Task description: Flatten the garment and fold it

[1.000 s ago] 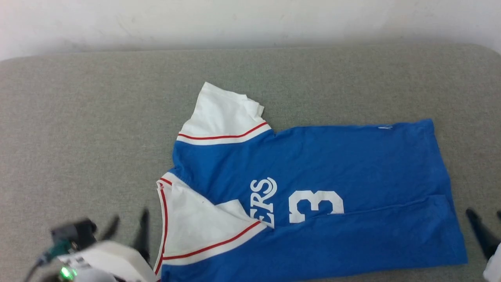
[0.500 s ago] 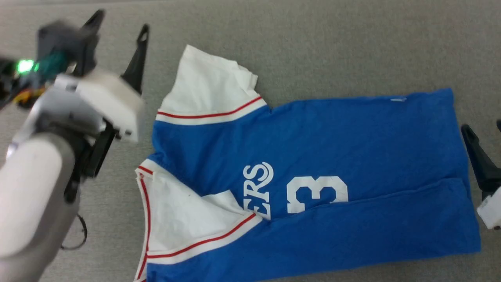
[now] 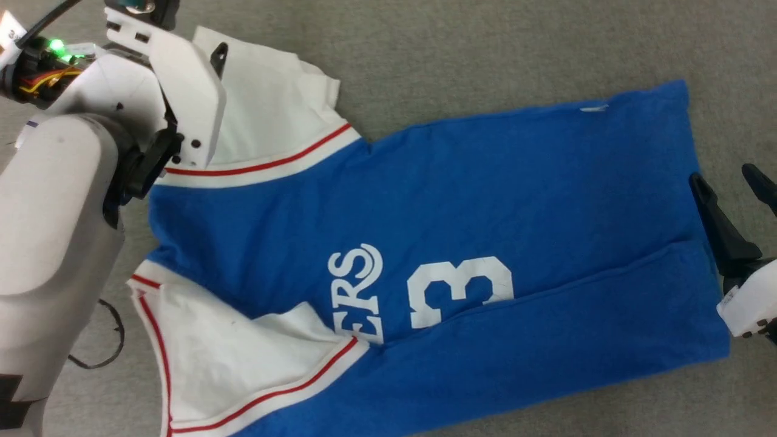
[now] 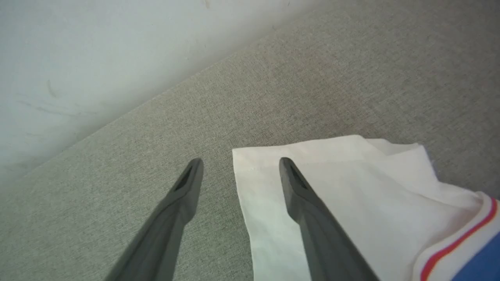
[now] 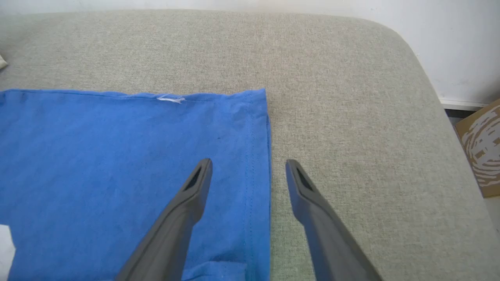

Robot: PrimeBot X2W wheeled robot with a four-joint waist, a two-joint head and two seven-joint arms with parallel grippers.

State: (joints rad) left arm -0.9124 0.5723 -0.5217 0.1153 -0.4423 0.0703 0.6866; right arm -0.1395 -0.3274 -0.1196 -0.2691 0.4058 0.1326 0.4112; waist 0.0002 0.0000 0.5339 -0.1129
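Note:
The garment lies on the grey surface with its collar toward the left and its hem toward the right. Its near long edge is folded over up to the white number. My left gripper hovers open over the outer corner of the far white sleeve, one finger above the cloth and one above bare surface. My right gripper is open near the middle of the hem edge. In the right wrist view it straddles the hem edge of the garment. Nothing is held.
The grey cushioned surface ends in a rounded corner at the right, with a cardboard box beyond it. A white wall runs behind the far edge. A black cable loop hangs by my left arm.
The head camera has tilted down and closer. My left arm has swung from the near left up to the far white sleeve. The right gripper has stayed by the hem.

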